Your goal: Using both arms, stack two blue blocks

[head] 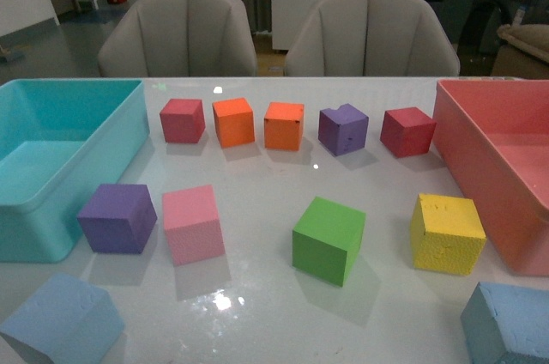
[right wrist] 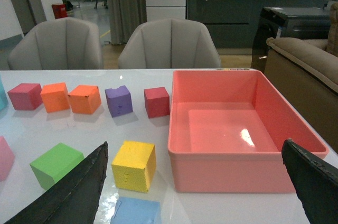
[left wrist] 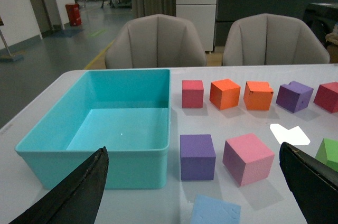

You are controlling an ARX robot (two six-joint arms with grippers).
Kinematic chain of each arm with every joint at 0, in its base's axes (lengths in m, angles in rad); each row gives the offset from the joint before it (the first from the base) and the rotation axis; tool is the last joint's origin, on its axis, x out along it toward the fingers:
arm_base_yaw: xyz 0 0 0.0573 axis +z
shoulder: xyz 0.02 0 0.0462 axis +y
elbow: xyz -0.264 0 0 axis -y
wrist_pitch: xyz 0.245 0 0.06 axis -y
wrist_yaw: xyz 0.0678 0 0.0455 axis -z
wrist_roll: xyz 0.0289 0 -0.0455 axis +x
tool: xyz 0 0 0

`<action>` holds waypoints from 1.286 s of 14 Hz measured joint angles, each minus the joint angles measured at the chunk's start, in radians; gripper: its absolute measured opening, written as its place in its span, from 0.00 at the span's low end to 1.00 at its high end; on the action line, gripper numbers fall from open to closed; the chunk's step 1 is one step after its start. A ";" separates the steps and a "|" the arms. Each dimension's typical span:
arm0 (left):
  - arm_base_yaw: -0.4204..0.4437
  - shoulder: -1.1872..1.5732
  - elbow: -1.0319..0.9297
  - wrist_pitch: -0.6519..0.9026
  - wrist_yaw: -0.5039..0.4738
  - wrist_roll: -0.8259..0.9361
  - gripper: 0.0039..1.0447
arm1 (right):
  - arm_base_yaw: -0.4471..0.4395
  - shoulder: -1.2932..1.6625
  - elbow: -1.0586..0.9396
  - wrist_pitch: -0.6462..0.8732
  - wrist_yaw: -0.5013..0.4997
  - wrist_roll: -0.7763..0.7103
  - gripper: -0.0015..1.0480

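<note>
Both arms stood off the work, with neither showing in the front view. The left claw (left wrist: 193,148) was spread wide and empty, and the right claw (right wrist: 194,143) was likewise spread and held nothing.

The two blue blocks lay on the worktop (head: 257,312) at its near edge, well apart. The left blue block (head: 60,321) sat near a purple cube (head: 117,218) and a pink cube (head: 193,223), beside the turquoise tub (head: 34,227). The right blue block (head: 510,325) sat near a yellow cube (head: 446,233), close by the pink tub (head: 480,158). Neither block touched its neighbours.

Risks noted:
- Each block lay low in its wrist view, partly cut off. A descent judged from that could land a finger on top of the block rather than beside it.
- A wide claw might knock the purple or yellow cube.
- The blocks looked like soft foam. A hard pinch could deform one and leave it crooked on release.
- Bringing both arms to one stacking spot invites a collision between them.
</note>
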 joint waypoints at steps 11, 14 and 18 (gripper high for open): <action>0.000 0.000 0.000 0.000 0.000 0.000 0.94 | 0.000 0.000 0.000 0.000 0.000 0.000 0.94; 0.000 0.000 0.000 0.000 0.000 0.000 0.94 | 0.000 0.000 0.000 0.000 0.000 0.000 0.94; 0.000 0.000 0.000 0.000 0.000 0.000 0.94 | -0.103 0.532 0.223 0.311 -0.005 0.006 0.94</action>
